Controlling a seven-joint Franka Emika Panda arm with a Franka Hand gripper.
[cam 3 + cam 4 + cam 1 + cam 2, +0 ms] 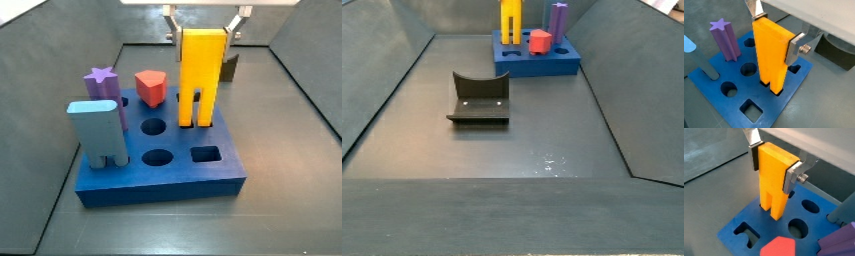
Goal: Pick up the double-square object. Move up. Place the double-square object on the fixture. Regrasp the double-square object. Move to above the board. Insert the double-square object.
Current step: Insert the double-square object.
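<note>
The tall yellow-orange double-square block (pixel 773 52) stands upright with its two square prongs reaching down to the top of the thick blue board (pixel 767 107), though whether they are seated in a hole cannot be told, and the gripper (pixel 777 31) has its flat silver fingers (pixel 795 48) pressed against the block's upper sides, jaws clamped on it. In a side view a purple star-shaped peg (pixel 100 84), a red five-sided peg (pixel 151 87) and a light-blue rectangular block (pixel 98 134) also stand in the board. The dark fixture (pixel 478 97) sits well apart from the board on the grey floor, nothing on it.
</note>
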